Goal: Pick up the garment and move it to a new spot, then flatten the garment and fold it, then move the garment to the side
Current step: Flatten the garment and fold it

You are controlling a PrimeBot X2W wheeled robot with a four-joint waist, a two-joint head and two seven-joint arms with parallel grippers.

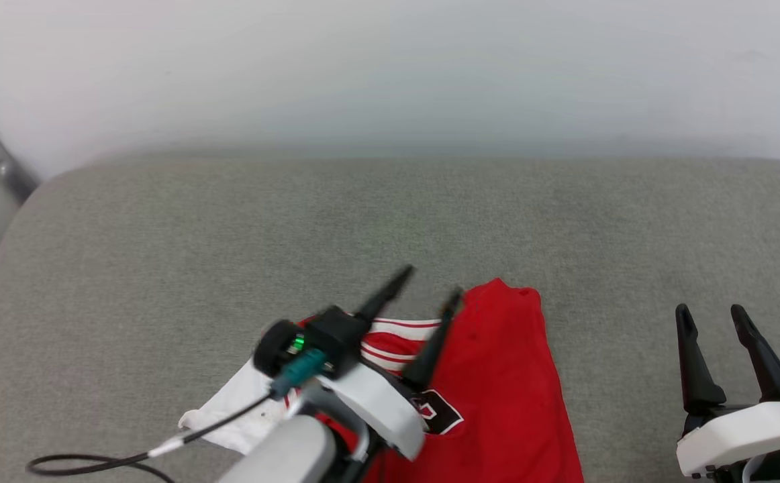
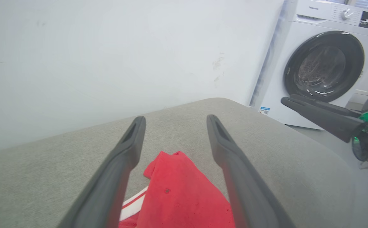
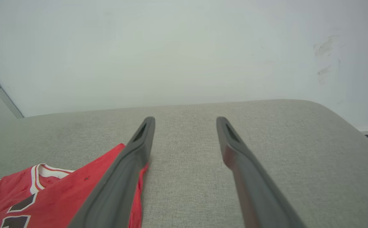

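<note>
Left arm pose: I see the pale forearm rising from the bottom of the head view and angling up and to the right. The left tool (image 1: 431,284) hangs over the upper left part of the garment (image 1: 504,376). Its outline is blurred.
Left tool state: fingers spread wide with nothing between them. In its wrist view the left tool (image 2: 176,118) frames the red cloth (image 2: 177,190) lying below.
Right arm pose: low at the right, fingers pointing away from me. The right tool (image 1: 710,310) is well apart from the garment, over bare grey.
Right tool state: spread wide and empty (image 3: 186,118). Its left finger overlaps the garment's (image 3: 60,190) red edge in that view.
Garment position: near the front centre of the grey fabric surface (image 1: 162,255), lying partly bunched. A red corner points toward the wall (image 1: 390,67), a white sleeve lies out to the left, and the lower part runs off the bottom of the head view.
Edges: the surface has rounded corners and its far edge meets the wall. A washing machine (image 2: 326,63) stands past its right end.
Open room: I note bare grey beyond the garment and on both sides of it.
Cable: a black lead (image 1: 94,459) trails left from the left wrist.
Writing: black white-outlined characters on the garment's front, partly covered, so I cannot read them. The machine's panel lettering and sticker (image 2: 264,110) are too small to read.
</note>
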